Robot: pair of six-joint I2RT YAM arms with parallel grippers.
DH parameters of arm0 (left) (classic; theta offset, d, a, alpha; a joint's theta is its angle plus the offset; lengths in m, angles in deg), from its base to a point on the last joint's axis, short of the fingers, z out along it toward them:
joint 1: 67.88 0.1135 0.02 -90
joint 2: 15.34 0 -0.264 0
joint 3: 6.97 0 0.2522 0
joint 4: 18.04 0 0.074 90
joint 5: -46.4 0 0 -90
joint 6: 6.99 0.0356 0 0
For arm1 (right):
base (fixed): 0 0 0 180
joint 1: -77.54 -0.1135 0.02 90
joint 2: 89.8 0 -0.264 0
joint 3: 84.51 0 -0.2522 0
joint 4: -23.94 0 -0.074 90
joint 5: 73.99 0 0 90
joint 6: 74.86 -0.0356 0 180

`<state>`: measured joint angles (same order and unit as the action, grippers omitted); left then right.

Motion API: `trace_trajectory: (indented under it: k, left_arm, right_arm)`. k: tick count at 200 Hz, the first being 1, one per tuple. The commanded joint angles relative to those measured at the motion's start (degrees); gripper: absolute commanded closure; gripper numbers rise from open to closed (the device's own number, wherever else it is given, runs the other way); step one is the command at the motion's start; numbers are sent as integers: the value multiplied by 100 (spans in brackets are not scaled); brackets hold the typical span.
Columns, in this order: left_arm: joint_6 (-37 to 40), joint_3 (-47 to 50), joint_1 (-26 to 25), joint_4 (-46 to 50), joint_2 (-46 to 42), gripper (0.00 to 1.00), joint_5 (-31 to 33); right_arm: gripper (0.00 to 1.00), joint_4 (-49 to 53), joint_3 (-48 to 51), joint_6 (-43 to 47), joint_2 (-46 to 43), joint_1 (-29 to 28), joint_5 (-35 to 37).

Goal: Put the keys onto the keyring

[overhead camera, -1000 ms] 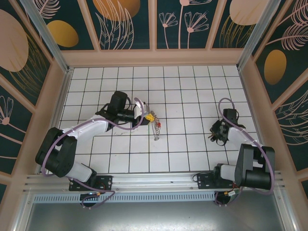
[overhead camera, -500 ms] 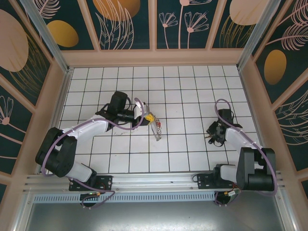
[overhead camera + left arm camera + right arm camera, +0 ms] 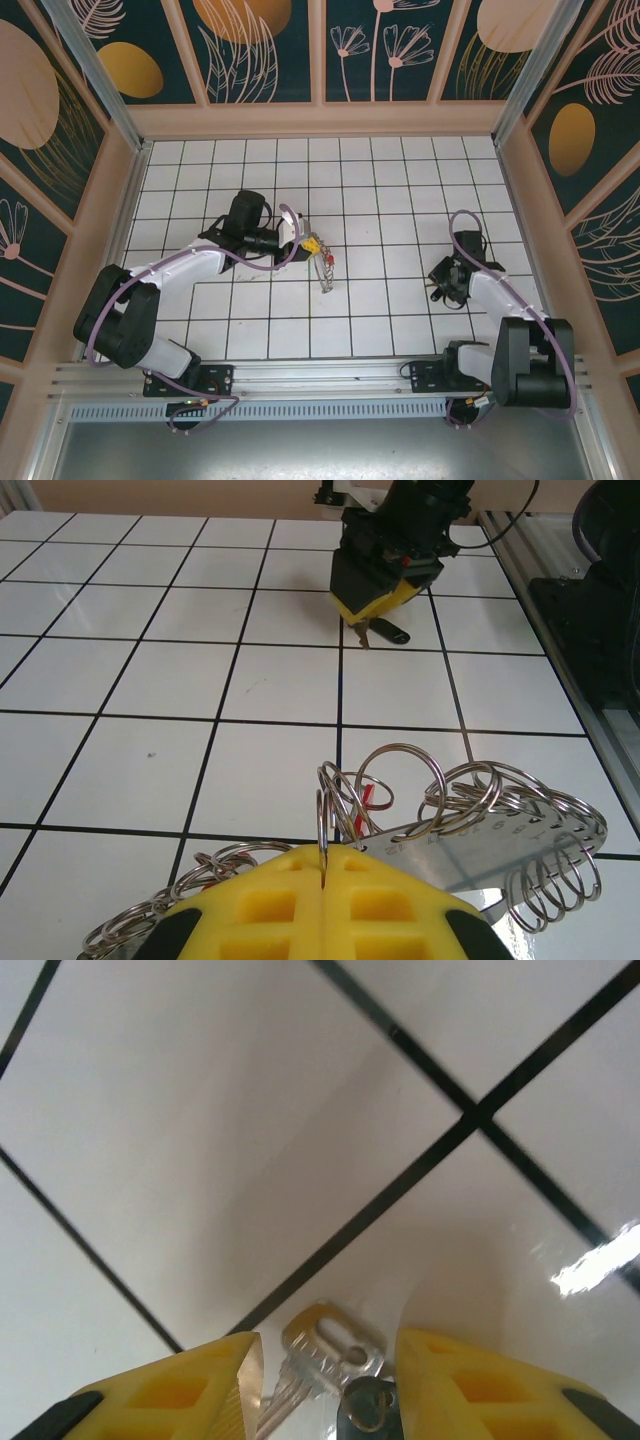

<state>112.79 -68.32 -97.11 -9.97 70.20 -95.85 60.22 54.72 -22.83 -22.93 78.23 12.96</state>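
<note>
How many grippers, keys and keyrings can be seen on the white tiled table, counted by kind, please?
Yellow-fingered grippers: 2, the left gripper and the right gripper.
Small keys, one metal and one black, between the right gripper's fingers: 2, as far as visible.
Silvery wire keyring with many small loops, in the left gripper: 1.
Total: 5.
A red bit among the loops is not counted.

The pads on my left gripper are matt yellow, rubbery-looking stuff with a moulded waffle grid and black plastic at the edges. The keyring is mostly bright polished metal: thin wire loops plus a flat brushed plate with stamped digits. The bench is glossy white tile with dark matt grout, and it throws glare. One key by my right gripper looks like smooth, shiny brownish metal, the other is black.
</note>
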Motion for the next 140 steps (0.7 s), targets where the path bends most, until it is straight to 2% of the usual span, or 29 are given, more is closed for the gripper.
trace_trajectory:
  k: [1,42,84,140]
  left_arm:
    - [152,-182,-21,20,-54,100,-216]
    - [143,-188,-14,12,-39,100,-224]
    - [151,-162,-19,18,-116,100,-224]
    - [152,-163,-18,25,-81,100,-233]
  right_arm:
    - [60,111,146,-350,-182,-182,-363]
    - [60,-208,159,-754,-263,-773,-534]
    - [64,537,-312,-542,-183,-886,522]
    - [74,804,-707,-131,493,-1193,532]
